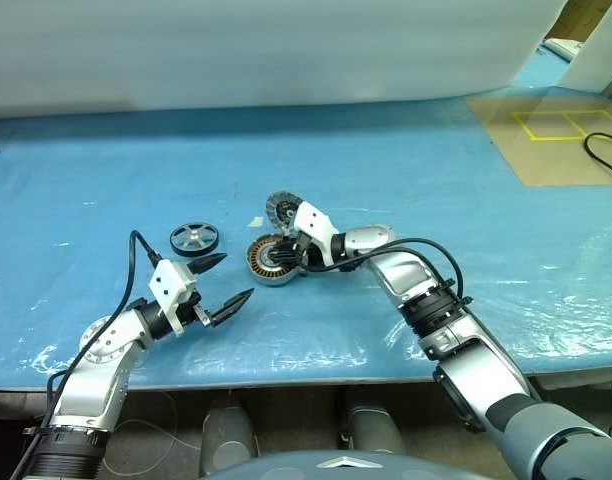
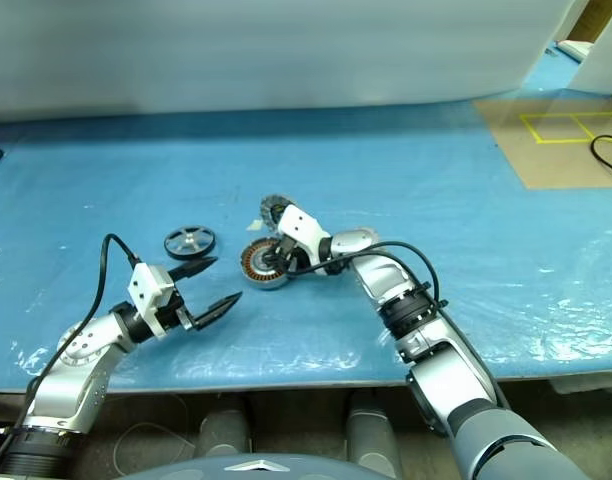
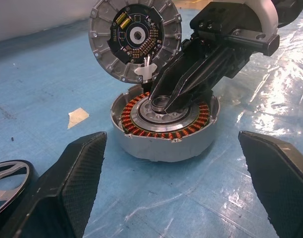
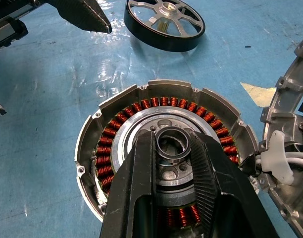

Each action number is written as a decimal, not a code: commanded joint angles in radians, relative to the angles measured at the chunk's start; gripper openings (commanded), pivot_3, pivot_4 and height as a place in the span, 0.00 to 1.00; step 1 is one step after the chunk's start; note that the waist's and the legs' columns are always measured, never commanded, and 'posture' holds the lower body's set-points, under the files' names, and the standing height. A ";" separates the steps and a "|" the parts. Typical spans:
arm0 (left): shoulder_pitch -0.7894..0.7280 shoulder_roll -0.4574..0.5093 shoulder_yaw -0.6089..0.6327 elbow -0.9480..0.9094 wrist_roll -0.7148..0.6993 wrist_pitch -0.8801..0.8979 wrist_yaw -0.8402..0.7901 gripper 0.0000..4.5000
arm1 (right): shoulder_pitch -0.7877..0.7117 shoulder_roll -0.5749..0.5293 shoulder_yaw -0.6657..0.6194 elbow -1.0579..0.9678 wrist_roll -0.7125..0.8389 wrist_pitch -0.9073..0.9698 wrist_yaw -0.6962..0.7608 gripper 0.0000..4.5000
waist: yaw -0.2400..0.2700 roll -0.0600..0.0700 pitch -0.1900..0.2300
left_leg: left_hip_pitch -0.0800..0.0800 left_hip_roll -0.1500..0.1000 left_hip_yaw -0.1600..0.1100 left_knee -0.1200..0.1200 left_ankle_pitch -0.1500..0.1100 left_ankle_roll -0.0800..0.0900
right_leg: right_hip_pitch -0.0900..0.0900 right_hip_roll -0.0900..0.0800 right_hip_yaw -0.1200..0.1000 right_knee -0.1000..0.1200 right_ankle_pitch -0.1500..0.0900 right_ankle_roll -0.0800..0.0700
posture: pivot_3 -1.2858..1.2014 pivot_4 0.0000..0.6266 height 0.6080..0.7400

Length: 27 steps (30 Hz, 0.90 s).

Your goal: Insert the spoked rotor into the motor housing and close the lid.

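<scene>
The motor housing [image 4: 108, 148], a round grey cup with copper windings, sits on the blue table. My right gripper [image 4: 174, 145] reaches down into it, shut on the raised hub ring at its centre. The lid [image 3: 134, 37] stands on edge just behind the housing, its inner face with a circuit board turned toward me and white wires running to the housing. The spoked rotor [image 1: 194, 239] lies flat to the housing's left. My left gripper [image 1: 237, 276] hovers open and empty in front of the rotor, pointing at the housing.
A small beige scrap [image 1: 256, 221] lies between the rotor and the lid. A brown board with yellow tape [image 1: 556, 140] and a black cable [image 1: 604, 152] lie at the far right. The table's front edge [image 1: 306, 372] runs close below the arms.
</scene>
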State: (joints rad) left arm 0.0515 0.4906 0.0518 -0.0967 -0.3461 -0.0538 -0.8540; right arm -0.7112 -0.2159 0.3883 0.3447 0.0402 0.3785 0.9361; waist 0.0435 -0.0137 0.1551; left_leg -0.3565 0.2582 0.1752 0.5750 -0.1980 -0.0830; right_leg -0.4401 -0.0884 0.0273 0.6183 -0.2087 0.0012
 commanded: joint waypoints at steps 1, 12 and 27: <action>0.001 0.003 0.003 -0.031 0.001 -0.005 0.004 1.00 | 0.011 0.015 0.000 -0.010 0.007 0.012 0.004 0.14 | -0.001 0.000 0.000 | 0.000 0.000 0.000 0.000 0.000 0.000 | 0.000 0.000 0.000 0.000 0.000 0.000 | 0.52 0.24 1.00; 0.003 0.005 0.003 -0.032 0.002 -0.007 0.004 1.00 | 0.012 0.007 -0.003 0.002 -0.007 0.001 0.002 0.14 | 0.000 0.000 0.000 | 0.000 0.000 0.000 0.000 0.000 0.000 | 0.000 0.000 0.000 0.000 0.000 0.000 | 0.52 0.24 1.00; -0.005 0.005 0.002 -0.028 0.004 -0.005 0.002 1.00 | 0.016 0.000 0.000 0.008 -0.011 -0.001 0.006 0.14 | 0.000 0.000 0.000 | 0.000 0.000 0.000 0.000 0.000 0.000 | 0.000 0.000 0.000 0.000 0.000 0.000 | 0.52 0.24 1.00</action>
State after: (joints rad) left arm 0.0517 0.4907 0.0506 -0.0967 -0.3398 -0.0540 -0.8507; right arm -0.7075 -0.2111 0.3854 0.3447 0.0354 0.3766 0.9371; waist 0.0437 -0.0137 0.1551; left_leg -0.3565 0.2582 0.1752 0.5748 -0.1980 -0.0830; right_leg -0.4401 -0.0885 0.0273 0.6182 -0.2087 0.0011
